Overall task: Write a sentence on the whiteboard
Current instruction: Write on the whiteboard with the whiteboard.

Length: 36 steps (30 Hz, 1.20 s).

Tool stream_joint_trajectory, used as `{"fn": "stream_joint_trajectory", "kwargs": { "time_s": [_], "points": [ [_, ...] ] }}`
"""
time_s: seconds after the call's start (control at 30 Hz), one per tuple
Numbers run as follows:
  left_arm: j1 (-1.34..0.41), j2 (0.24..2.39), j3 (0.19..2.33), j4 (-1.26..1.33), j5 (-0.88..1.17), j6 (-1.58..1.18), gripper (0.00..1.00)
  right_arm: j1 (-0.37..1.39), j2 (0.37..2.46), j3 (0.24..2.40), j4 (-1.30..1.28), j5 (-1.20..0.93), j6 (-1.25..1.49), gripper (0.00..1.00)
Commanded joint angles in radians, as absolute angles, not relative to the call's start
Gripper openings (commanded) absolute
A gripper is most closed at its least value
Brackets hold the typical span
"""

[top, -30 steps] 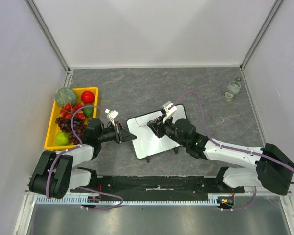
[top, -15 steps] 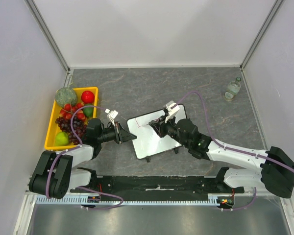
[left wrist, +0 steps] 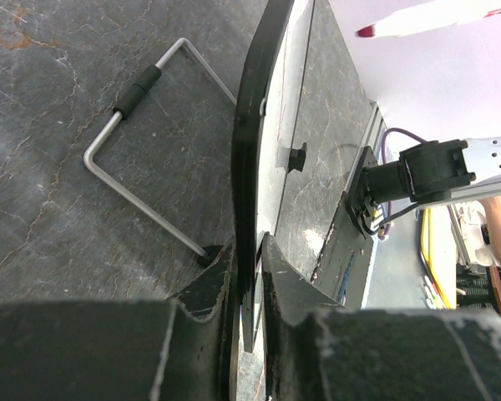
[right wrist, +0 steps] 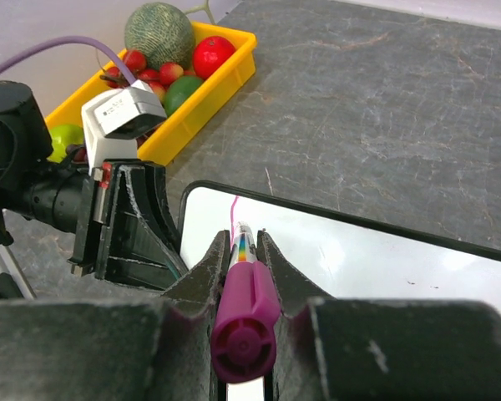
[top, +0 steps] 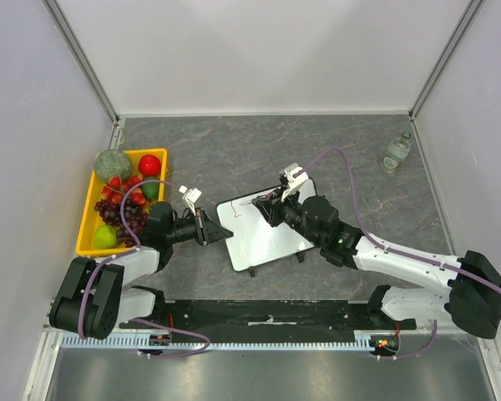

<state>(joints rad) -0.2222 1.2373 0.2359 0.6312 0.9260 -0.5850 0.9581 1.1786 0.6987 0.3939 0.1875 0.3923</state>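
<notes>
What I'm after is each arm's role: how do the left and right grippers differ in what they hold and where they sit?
The left gripper is shut on the edge of the whiteboard, while the right gripper is shut on a magenta marker. The left gripper sits beside the board at its left edge; the right gripper hangs over the board, marker tip by a short pink stroke. Both are closed on something.

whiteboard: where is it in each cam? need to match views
Top external: whiteboard mid-frame, lying at an angle.
Left wrist: whiteboard seen edge-on, running up the middle from between the fingers.
Right wrist: whiteboard lower centre to right, ahead of the marker.
Shared landmark: the left gripper clamped on the board's edge, visible in all three.
</notes>
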Motion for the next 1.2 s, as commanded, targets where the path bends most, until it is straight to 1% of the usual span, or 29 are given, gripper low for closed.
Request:
{"fn": "stream_joint_trajectory", "kwargs": {
  "time_s": [0.0,0.47,1.17],
  "points": [
    [-0.222,1.244,0.245,0.660,0.925,-0.569,0.02,0.953,1.210,0.738,0.405,0.229,0.385,0.00],
    [-0.224,1.246,0.245,0.658,0.927,-0.569,0.02,0.948,1.246,0.703,0.417,0.270,0.394,0.00],
    [-0.222,1.247,0.247,0.658,0.930,-0.569,0.02,0.948,1.241,0.650,0.414,0.198,0.410,0.00]
  ]
}}
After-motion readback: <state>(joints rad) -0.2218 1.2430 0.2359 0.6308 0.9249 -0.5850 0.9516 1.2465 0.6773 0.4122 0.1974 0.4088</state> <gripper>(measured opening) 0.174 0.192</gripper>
